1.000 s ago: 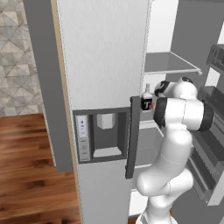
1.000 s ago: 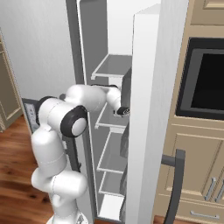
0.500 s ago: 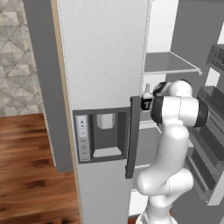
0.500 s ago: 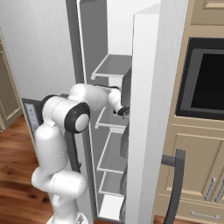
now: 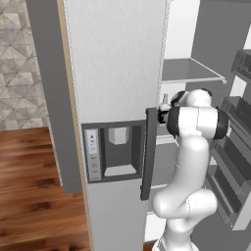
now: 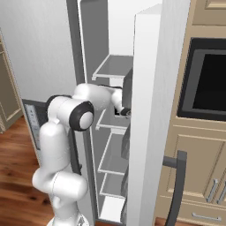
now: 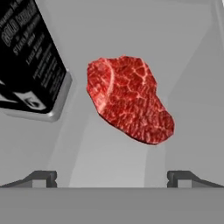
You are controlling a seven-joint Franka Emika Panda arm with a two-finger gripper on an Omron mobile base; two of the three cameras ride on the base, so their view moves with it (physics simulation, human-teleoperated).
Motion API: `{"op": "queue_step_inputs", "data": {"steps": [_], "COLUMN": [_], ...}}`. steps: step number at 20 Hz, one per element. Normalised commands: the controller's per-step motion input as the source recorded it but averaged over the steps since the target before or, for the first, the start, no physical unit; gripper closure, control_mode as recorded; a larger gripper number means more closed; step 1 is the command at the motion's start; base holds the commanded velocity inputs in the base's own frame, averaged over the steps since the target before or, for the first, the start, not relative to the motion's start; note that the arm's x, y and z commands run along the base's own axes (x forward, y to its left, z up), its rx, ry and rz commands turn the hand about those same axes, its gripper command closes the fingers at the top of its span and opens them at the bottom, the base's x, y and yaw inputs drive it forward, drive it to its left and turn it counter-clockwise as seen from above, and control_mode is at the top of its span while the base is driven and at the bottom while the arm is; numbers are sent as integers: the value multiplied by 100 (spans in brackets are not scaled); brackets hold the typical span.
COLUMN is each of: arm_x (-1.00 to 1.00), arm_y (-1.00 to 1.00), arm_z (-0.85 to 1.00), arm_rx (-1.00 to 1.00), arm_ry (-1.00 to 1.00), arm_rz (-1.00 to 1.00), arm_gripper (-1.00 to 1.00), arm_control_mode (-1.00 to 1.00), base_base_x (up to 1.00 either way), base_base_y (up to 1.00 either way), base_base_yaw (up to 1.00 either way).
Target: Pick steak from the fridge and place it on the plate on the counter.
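Observation:
The steak (image 7: pixel 129 103), a red marbled lump, lies on a grey fridge shelf straight ahead of my gripper (image 7: pixel 111 178) and a short way beyond it. The gripper is open, and the steak sits apart from both fingertips (image 7: pixel 42 177), with nothing between them. The fridge (image 5: pixel 115 59) stands with its right door open. My arm reaches in past the dispenser door's dark handle (image 5: pixel 148 152). In the right base view the hand (image 6: pixel 123 107) goes behind the edge of the right door. The plate and the counter are out of view.
A dark labelled bottle (image 7: pixel 30 61) stands close to the steak's left. Grey shelves (image 6: pixel 115 66) stack above and below the hand. Door bins (image 5: pixel 235 162) hang at the right. A built-in oven (image 6: pixel 207 84) and beige cabinets (image 6: pixel 198 167) flank the fridge.
My arm has pushed farther into the fridge. The hand has gone in behind the door edges and now covers part of the bottle in the left base view.

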Motion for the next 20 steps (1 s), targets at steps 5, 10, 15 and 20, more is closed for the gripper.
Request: {"op": "queue_step_inputs", "data": {"steps": [5, 10, 15, 20], "arm_x": [23, 21, 19, 16], "arm_y": [-9, -2, 0, 0], "arm_z": [0, -4, -14, -18], "arm_rx": [0, 0, 0, 0], "arm_ry": [0, 0, 0, 0], "arm_rz": [0, 0, 0, 0], "arm_gripper": [-100, -100, -100, -100], "arm_control_mode": [-100, -100, -100, -100], "base_base_x": [0, 0, 0, 0], "base_base_y": [0, 0, 0, 0], "base_base_yaw": [0, 0, 0, 0]}}
